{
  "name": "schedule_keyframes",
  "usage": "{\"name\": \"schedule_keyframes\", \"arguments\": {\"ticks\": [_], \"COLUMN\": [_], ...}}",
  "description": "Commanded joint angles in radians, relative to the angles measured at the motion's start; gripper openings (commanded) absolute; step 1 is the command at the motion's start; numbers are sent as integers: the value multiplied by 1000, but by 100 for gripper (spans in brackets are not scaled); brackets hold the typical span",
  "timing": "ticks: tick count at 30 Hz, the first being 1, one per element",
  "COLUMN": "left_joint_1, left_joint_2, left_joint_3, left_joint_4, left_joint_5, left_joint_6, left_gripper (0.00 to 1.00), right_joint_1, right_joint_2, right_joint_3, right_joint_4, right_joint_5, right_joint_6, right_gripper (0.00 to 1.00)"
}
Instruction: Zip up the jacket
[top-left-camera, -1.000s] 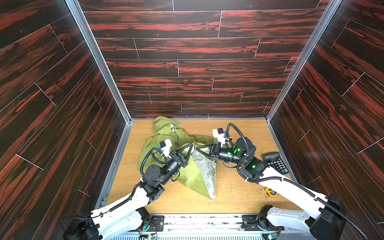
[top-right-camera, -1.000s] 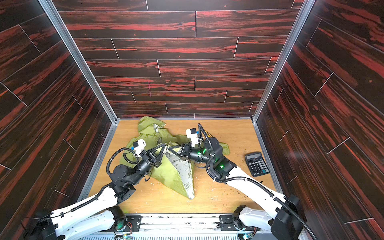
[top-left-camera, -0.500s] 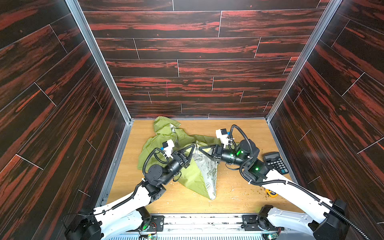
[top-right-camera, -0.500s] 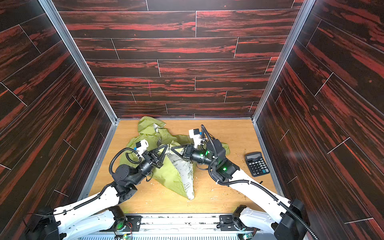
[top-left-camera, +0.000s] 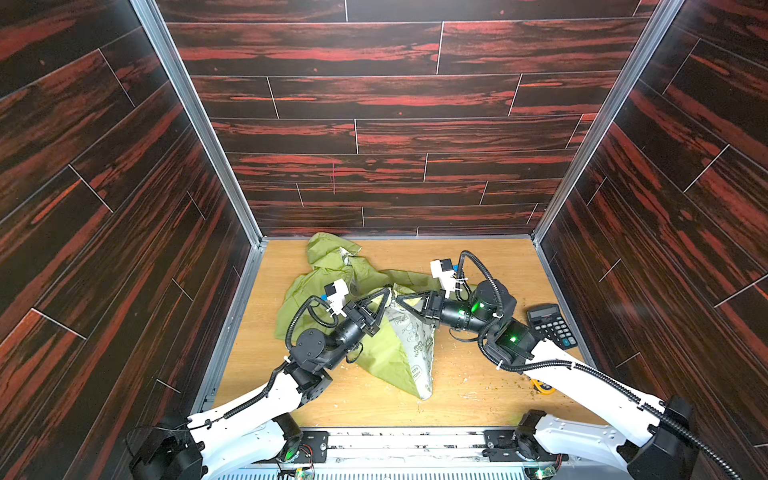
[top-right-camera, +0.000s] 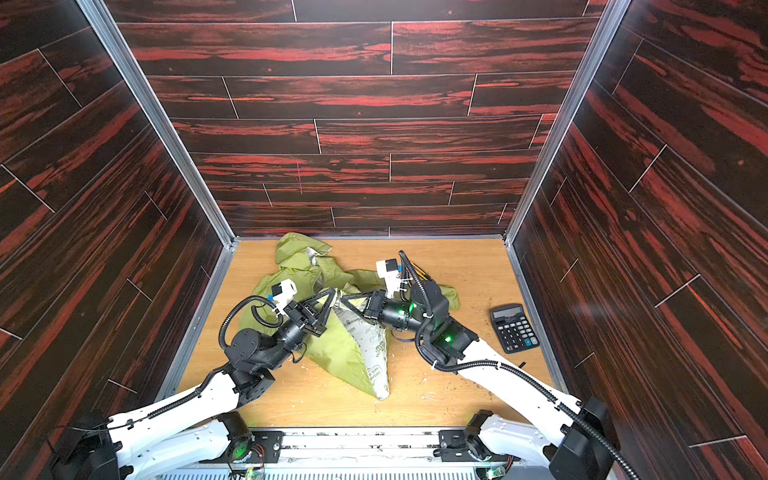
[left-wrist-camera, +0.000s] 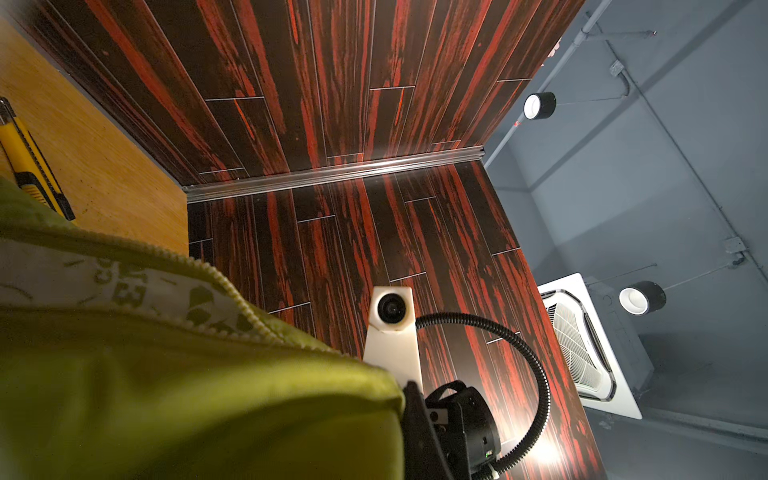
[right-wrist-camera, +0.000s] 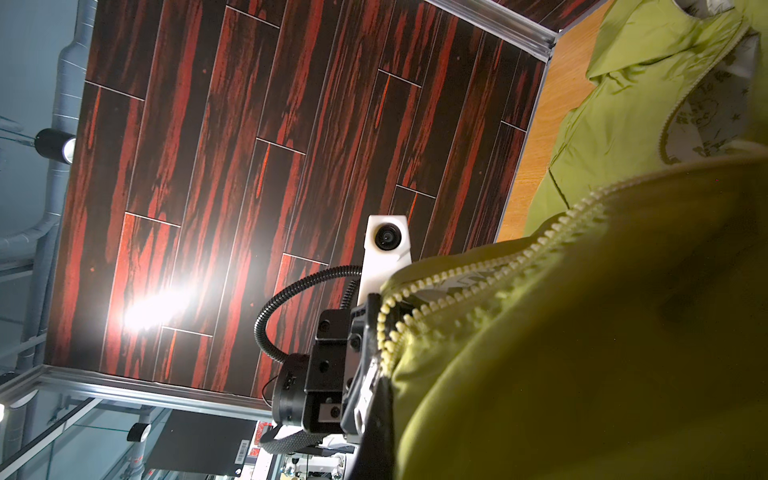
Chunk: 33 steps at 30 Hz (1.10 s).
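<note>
Between my two hands the jacket (top-left-camera: 382, 353) is lifted into a peak, and its lower end trails on the surface (top-left-camera: 469, 395) beneath them. The left hand (top-left-camera: 388, 291) and right hand (top-left-camera: 400, 297) are each clamped shut on its toothed front edge, tips almost meeting. Since a second ago both have barely drifted, and neither grip has changed.

A: What's beside the right-hand wall?
B: A black calculator (top-left-camera: 550, 325), lying flat on the wooden tabletop (top-left-camera: 490, 262).
A: Anything else?
B: A yellow utility knife (left-wrist-camera: 29, 166) in the left wrist view, and pale crumbs (top-left-camera: 464, 377) scattered nearer the front.
</note>
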Motion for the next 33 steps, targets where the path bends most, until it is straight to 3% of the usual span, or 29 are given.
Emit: {"name": "schedule_keyframes", "arguments": {"ticks": [1,23,31,33], "left_joint_1": [21,20,20,20], "left_joint_2": [7,56,65,70], "left_joint_3": [1,36,36,36], "left_joint_4": [13,-84,-75,-73], "left_joint_5": [-113,-76,-96,-96], "left_joint_6": [1,20,22,22], "left_gripper": [0,0,0,0], "right_joint_1": [48,7,2,2], "right_joint_2": [-29,-6,3,1], "right_joint_3": [-12,2,-17,-27], "right_joint_4": [-44,-100,-137,-141], "right_joint_5": [-127,-176,-231,-256], "right_joint_6": [-23,-35,-50,-59], "right_gripper": [0,0,5,13]}}
